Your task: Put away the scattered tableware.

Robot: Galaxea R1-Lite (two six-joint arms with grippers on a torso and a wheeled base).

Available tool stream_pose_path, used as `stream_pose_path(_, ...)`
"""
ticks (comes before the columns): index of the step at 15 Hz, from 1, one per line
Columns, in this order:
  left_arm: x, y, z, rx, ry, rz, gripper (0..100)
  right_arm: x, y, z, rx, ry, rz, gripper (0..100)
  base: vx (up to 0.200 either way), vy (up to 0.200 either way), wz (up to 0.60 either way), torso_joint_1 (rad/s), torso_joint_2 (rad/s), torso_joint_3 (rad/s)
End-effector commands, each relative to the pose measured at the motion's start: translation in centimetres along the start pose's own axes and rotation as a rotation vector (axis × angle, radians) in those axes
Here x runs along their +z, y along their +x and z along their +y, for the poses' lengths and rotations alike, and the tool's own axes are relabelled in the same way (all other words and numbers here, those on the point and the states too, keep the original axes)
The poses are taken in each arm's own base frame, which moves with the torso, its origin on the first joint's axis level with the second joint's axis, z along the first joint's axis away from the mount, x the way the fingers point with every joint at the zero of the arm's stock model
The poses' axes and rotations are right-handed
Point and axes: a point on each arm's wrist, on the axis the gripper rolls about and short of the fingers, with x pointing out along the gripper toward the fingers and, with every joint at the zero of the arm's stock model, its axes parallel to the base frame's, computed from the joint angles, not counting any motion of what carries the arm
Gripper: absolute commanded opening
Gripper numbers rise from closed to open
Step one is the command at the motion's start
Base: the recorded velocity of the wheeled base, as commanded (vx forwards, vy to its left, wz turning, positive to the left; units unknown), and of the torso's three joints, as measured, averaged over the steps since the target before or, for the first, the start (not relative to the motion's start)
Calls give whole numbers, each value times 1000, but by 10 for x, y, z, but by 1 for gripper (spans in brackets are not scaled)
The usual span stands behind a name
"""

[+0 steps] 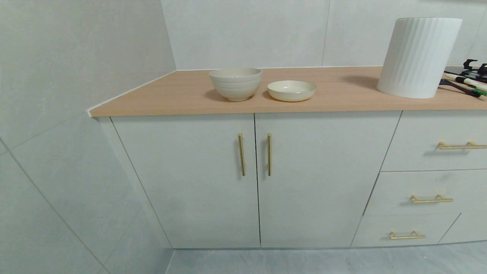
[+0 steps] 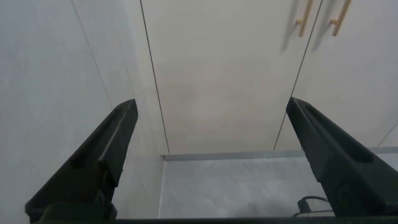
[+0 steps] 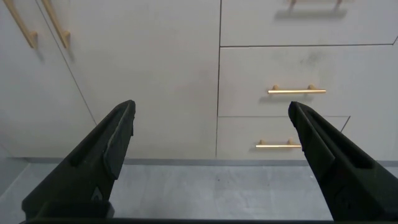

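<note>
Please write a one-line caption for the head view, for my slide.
A ribbed beige bowl beside a shallow cream dish on a wooden countertop above closed white cabinet doors.

Pale tiled walls (image 1: 76, 57) meet a wood-topped cabinet (image 1: 190, 179) with brass handles (image 1: 241, 154) on grey floor (image 1: 304, 262).

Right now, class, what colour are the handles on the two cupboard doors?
Brass gold, both handles alike, set on pale grey cupboard doors. The head view shows them best.
</note>
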Motion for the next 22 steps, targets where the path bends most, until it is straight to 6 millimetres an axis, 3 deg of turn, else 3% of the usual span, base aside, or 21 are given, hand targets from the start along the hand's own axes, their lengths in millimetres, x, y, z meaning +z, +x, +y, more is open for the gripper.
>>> stream_pose_path(1, 0, 0, 0, 0, 0, 0, 100, 0, 0, 0, 1, 0, 2, 100, 0, 0, 0, 0, 0, 0)
stream_pose_path(10, 0, 0, 0, 0, 0, 0, 100, 6, -1, 0, 4, -22, -29, 100, 0, 0, 0, 0, 0, 0)
stream_pose_path(12, 0, 0, 0, 0, 2, 2, 100, 70, -9, 1, 116, 70, -139, 100, 0, 0, 0, 0, 0, 0)
stream_pose_path(15, 0, 0, 0, 0, 2, 0, 100, 80, 21, 6, 287, 4, 60, 100, 0, 0, 0, 0, 0, 0)
stream_pose_path(18, 0, 0, 0, 0, 3, 0, 100, 88, 77, 12, 373, 18, 346, 100, 0, 0, 0, 0, 0, 0)
stream_pose_path(19, 0, 0, 0, 0, 3, 0, 100, 90, 82, 14, 396, 16, 367, 100, 0, 0, 0, 0, 0, 0)
stream_pose_path(21, 0, 0, 0, 0, 3, 0, 100, 100, 125, 39, 469, -48, 497, 100, 0, 0, 0, 0, 0, 0)
stream_pose_path(22, 0, 0, 0, 0, 3, 2, 100, 101, 133, 44, 462, -59, 509, 100, 0, 0, 0, 0, 0, 0)
